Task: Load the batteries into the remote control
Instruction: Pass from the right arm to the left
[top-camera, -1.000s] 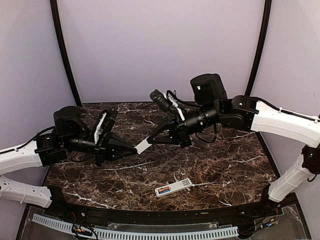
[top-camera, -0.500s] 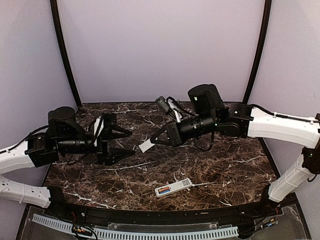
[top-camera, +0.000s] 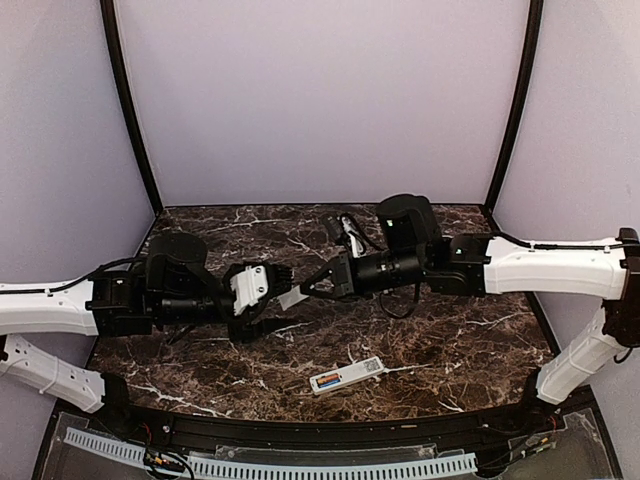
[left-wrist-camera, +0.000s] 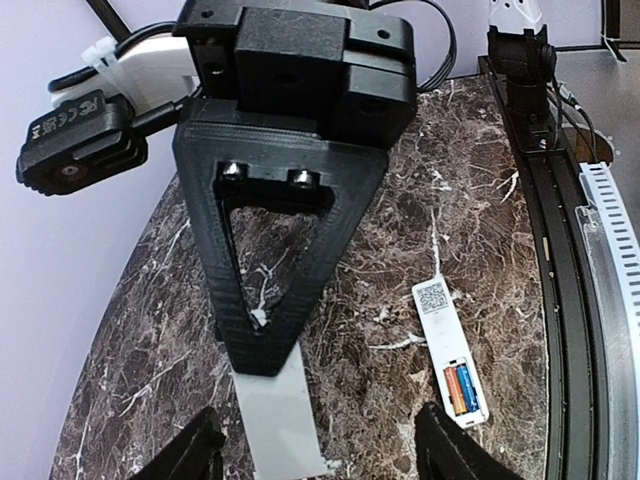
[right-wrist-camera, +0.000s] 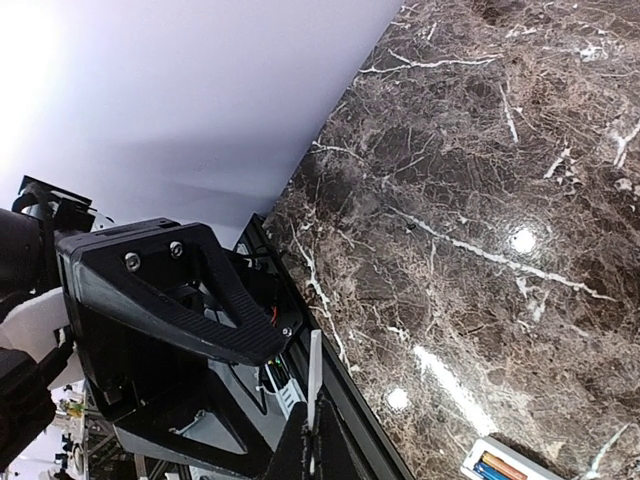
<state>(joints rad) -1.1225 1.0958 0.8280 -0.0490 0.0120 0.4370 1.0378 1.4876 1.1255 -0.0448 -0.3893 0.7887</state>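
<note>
The remote control (top-camera: 352, 373) (left-wrist-camera: 440, 318) lies label side up near the table's front edge. Its bay is uncovered, and the orange and blue batteries (top-camera: 326, 381) (left-wrist-camera: 460, 388) (right-wrist-camera: 500, 468) sit side by side inside. Mid-air over the table's middle, my right gripper (top-camera: 308, 290) (right-wrist-camera: 318, 432) is shut on one end of a small flat white cover piece (top-camera: 293, 296) (left-wrist-camera: 280, 410) (right-wrist-camera: 314, 375). My left gripper (top-camera: 274, 298) (left-wrist-camera: 320, 462) faces it, open. Its fingers (left-wrist-camera: 190, 452) stand wide on either side of the cover's free end, apart from it.
The dark marble table (top-camera: 450, 330) ends at a black rail (top-camera: 330, 430) in front, with a white slotted cable duct (top-camera: 270, 466) below it. Pale lavender walls and two black curved poles (top-camera: 130, 110) enclose the back and sides.
My left gripper let go of the cover and opened, drew back left, then swung in again with its jaws astride the cover's free end. The right gripper kept the cover and sank slightly.
</note>
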